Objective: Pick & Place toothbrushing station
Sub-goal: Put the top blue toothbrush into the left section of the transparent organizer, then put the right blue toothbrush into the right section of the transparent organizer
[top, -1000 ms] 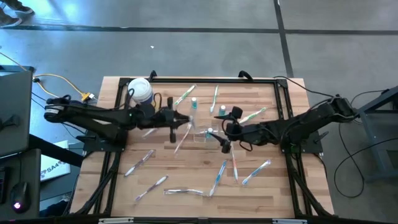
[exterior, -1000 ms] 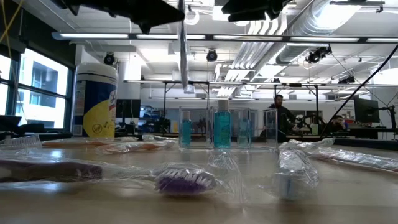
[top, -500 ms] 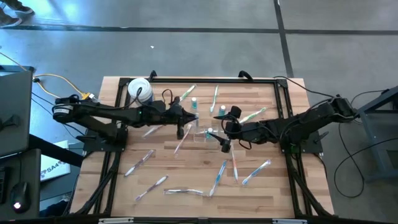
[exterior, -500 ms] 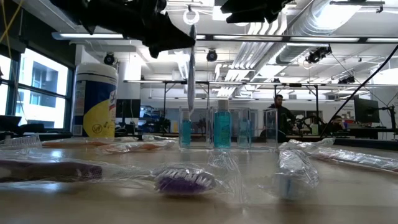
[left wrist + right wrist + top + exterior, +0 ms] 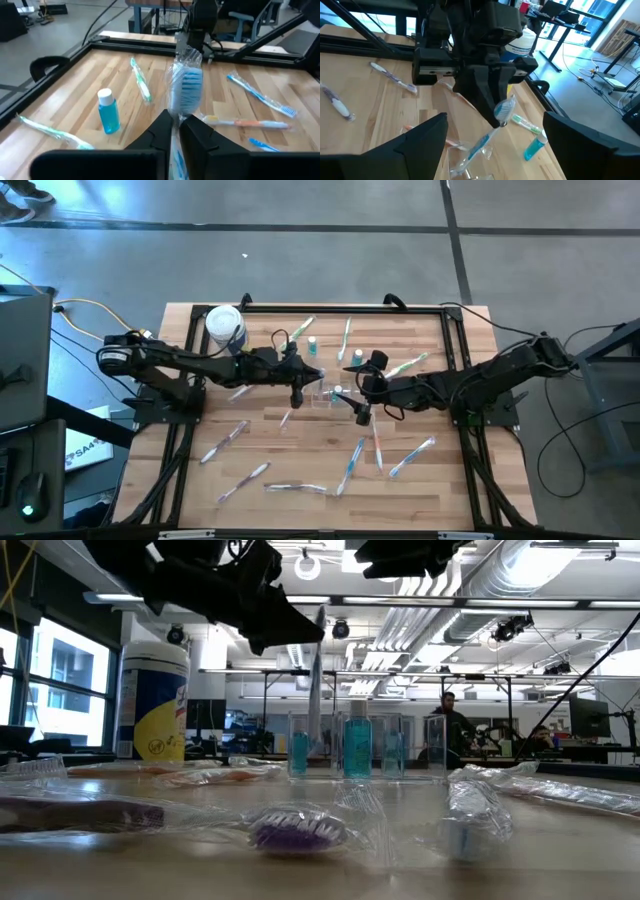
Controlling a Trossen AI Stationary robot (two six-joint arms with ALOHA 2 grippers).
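Note:
My left gripper (image 5: 298,388) is shut on a wrapped blue toothbrush (image 5: 315,690) just left of the clear plastic holder (image 5: 326,396), which stands on the wood at the table's middle. The brush's head (image 5: 187,90) sticks out past the fingertips. Its handle hangs down toward the holder (image 5: 420,745). I cannot tell whether its lower end (image 5: 311,750) is inside the holder. My right gripper (image 5: 360,402) is open and empty just right of the holder. My left gripper pinches the wrapped toothbrush between its two fingers (image 5: 162,131), at the neck just below the head (image 5: 503,112). The fingers come from the table's left, slanting down. The brush is lifted clear, and its handle (image 5: 479,146) hangs below the fingers, slightly tilted.
A white tub with a yellow label (image 5: 225,327) stands at the far left. Small blue bottles (image 5: 312,346) (image 5: 357,358) stand behind the holder. Several wrapped toothbrushes (image 5: 350,463) lie scattered over the table, one with purple bristles (image 5: 295,832) close to the low camera.
My left gripper has gone toward the table's right edge and down, up to the clear holder, still shut on the toothbrush. The brush has come lower and hangs a little tilted, where it hung upright before.

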